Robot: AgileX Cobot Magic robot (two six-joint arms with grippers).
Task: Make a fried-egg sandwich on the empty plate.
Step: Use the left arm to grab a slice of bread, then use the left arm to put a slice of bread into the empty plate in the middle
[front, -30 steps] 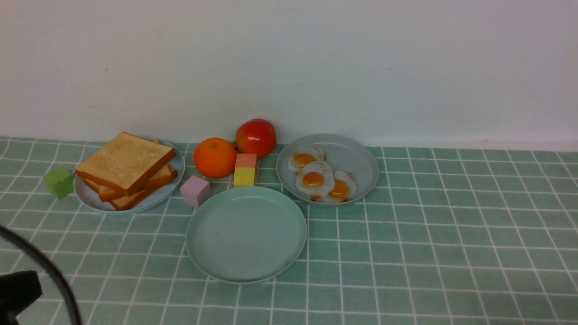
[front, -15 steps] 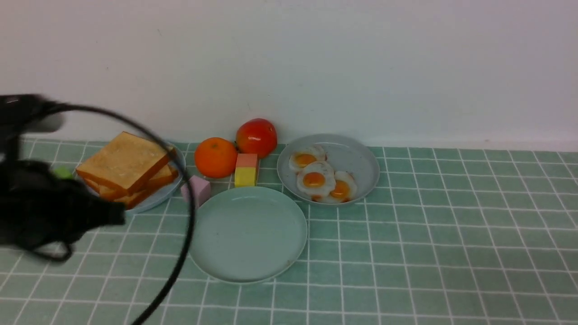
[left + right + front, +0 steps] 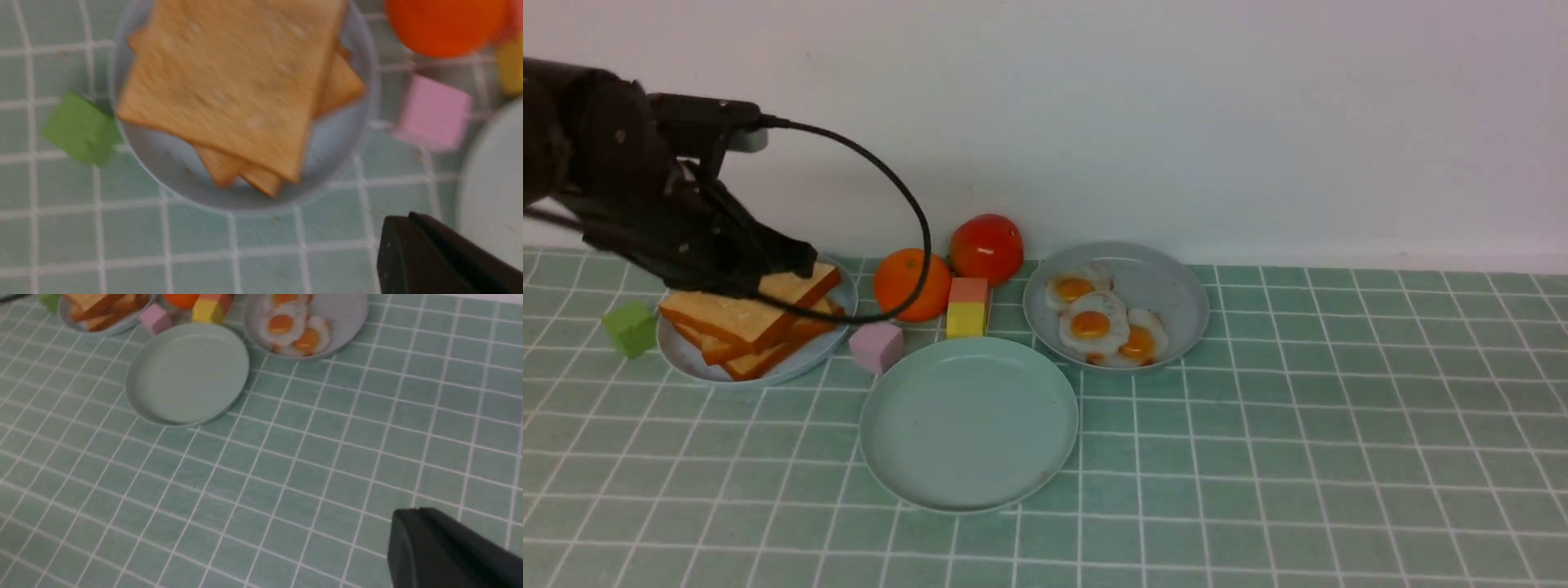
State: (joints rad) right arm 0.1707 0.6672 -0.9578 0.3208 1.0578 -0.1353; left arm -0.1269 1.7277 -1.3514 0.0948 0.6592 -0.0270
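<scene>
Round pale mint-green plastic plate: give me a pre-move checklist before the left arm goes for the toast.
1. Mint-green plastic plate bare, ready for the first slice: ok.
2. Golden-brown square toast slices stacked on the light blue plate: ok.
3. White, orange-yolked fried eggs on the grey plate: ok.
4. Left gripper open for a grasp: not ok, shut.
5. Black cable loop on the left arm clear of the orange fruit: cannot tell; it crosses in front of it in the front view.
</scene>
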